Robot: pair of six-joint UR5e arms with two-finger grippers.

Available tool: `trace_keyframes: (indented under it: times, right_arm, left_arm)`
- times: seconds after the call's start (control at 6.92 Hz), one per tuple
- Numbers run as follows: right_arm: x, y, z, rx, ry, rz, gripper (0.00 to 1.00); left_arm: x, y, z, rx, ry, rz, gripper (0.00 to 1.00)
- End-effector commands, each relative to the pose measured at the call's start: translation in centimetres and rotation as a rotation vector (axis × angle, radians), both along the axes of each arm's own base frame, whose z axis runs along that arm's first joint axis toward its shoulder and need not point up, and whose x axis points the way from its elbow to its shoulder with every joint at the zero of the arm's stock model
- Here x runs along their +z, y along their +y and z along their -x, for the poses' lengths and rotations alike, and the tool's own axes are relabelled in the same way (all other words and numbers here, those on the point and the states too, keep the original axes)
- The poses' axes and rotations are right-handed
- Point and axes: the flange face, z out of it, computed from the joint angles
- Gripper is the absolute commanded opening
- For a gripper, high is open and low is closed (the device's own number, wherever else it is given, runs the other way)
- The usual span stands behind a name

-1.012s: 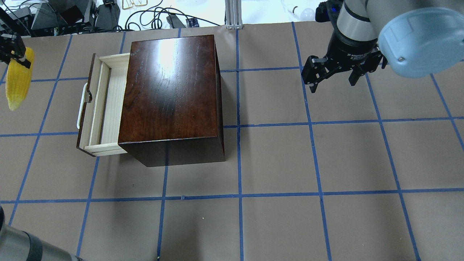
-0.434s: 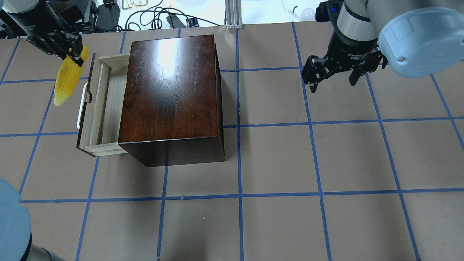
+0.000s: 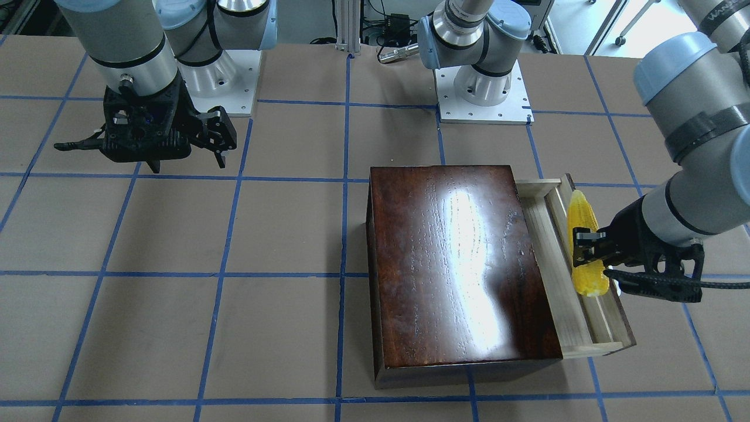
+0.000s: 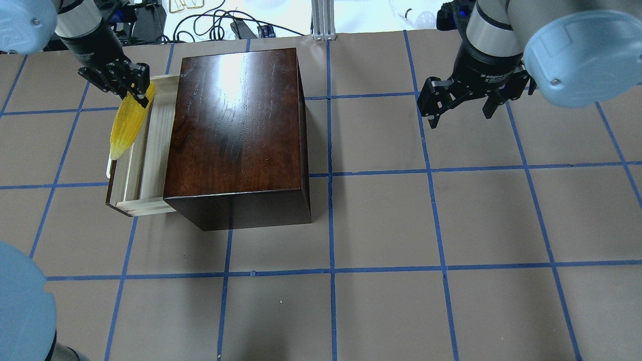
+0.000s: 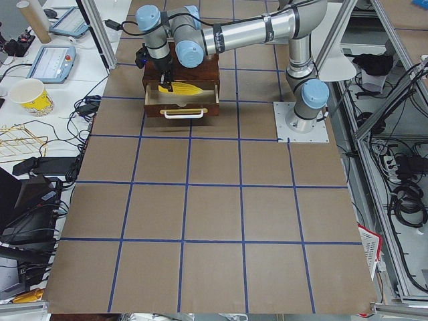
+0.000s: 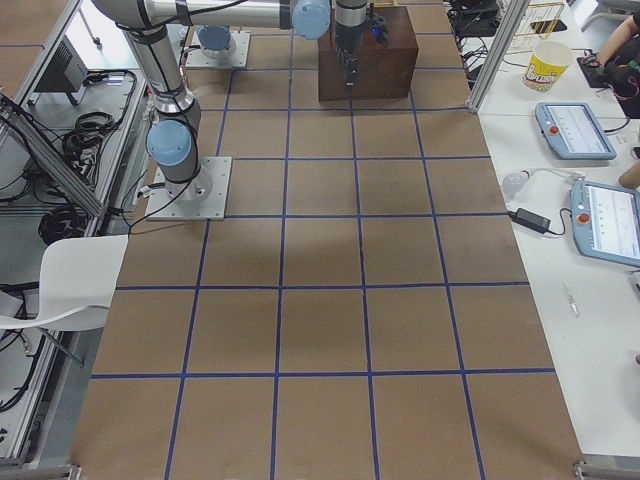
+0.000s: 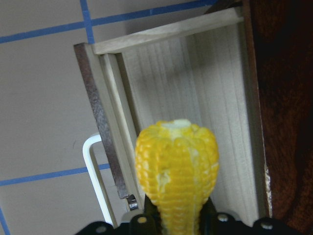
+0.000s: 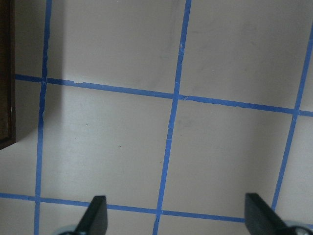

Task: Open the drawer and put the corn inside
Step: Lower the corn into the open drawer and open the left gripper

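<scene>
I have one corn (image 4: 126, 128), clamped around its middle in my left gripper (image 4: 139, 94) and jutting out ahead of the fingers. Under it the single drawer (image 4: 143, 204) stands open from its box (image 4: 235, 125), its pale floor showing. My left wrist view shows the white handle (image 7: 95, 181), which the cob mostly covers overhead. My right gripper (image 4: 461, 116), well apart, is spread wide.

Brown surface (image 4: 381, 215) gridded with blue tape (image 4: 331, 271), aluminium post (image 4: 323, 20) at its far edge. White bench (image 6: 505, 140) on one side holds two tablets (image 6: 575, 130), a yellow cup (image 6: 543, 65) and cables (image 6: 530, 215). White chair (image 6: 75, 275) on the opposite side, grey floor.
</scene>
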Motion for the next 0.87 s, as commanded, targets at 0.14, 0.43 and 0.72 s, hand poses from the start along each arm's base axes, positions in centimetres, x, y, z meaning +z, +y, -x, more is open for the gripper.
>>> trace_keyframes:
  times: [0.14, 0.43, 0.72]
  right_arm:
    - [0.0, 0.0, -0.1, 0.001, 0.0, 0.0, 1.0]
    - [0.0, 0.0, 0.1, -0.002, 0.0, 0.0, 1.0]
    - [0.0, 0.0, -0.1, 0.001, 0.0, 0.0, 1.0]
  left_arm:
    - [-3.8, 0.2, -0.2, 0.051, -0.006, -0.002, 0.0]
    - [-5.2, 0.0, -0.4, 0.082, -0.003, -0.025, 0.0]
    - [-6.2, -0.6, -0.6, 0.1, -0.005, -0.026, 0.16]
